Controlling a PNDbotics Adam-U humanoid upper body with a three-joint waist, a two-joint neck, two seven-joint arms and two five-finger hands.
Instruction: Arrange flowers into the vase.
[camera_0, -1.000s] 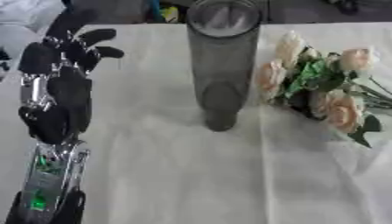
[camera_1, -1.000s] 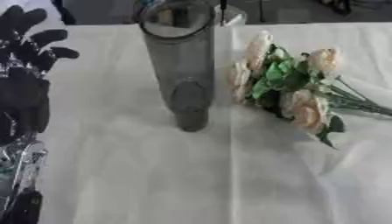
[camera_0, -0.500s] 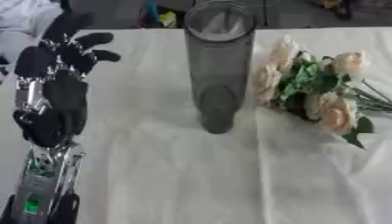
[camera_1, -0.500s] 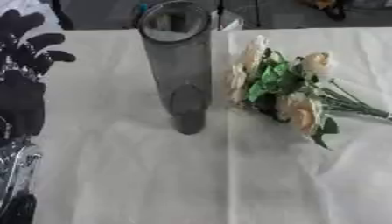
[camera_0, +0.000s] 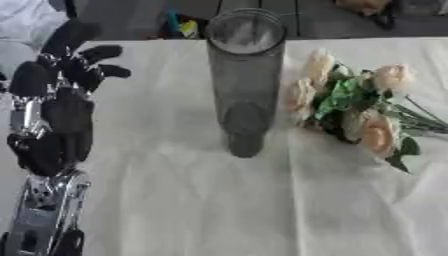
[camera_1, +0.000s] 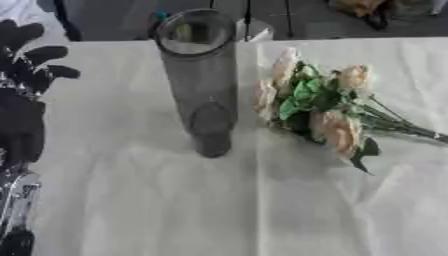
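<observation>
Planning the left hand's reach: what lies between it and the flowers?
The tall glass vase stands upright between the left hand and the flowers; otherwise only bare tablecloth, clearest in the left eye view.

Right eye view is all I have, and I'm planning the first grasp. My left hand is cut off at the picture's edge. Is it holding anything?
Observer: No. The left eye view shows the whole left hand, fingers relaxed and spread, holding nothing.
Operator: How does it stand to the vase?
Observer: Apart from it. Bare tablecloth lies between the hand and the upright vase.
Operator: And the arm below the hand?
Observer: Its silver forearm comes up from the lower left corner of that view.
</observation>
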